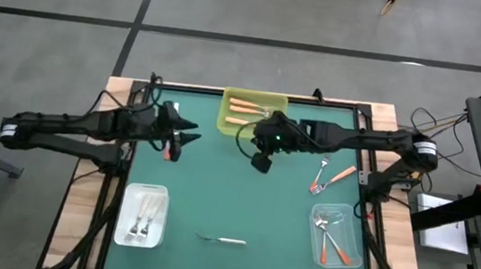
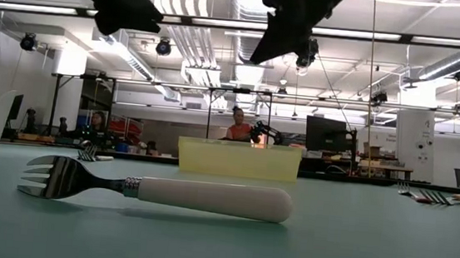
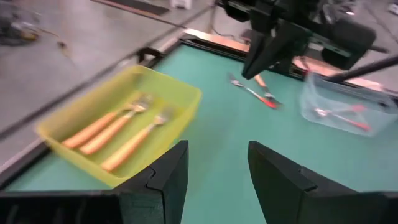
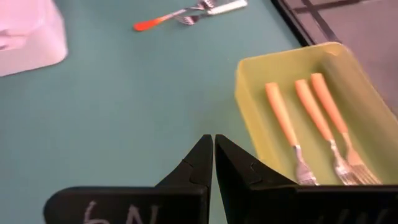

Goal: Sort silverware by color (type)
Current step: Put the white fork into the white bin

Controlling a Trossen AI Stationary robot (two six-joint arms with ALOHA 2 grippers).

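white-handled metal fork [image 1: 221, 239] alone mid-surface, long axis crosswise | left gripper [image 1: 188, 135] open, empty | right gripper [image 1: 261, 163] closed, empty, slightly nearer

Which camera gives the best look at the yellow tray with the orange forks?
The right wrist view: the yellow tray takes up its right side, three forks clear. The left wrist view is blurrier, the high view small, the low view only its side wall.

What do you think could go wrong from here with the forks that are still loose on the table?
The red fork and a white fork lie touching, so a grab may lift both or knock one aside. The other white fork lies flat, so fingers may slide off it. The right gripper is shut and the left gripper open, close together near the yellow bin; the arms could collide.
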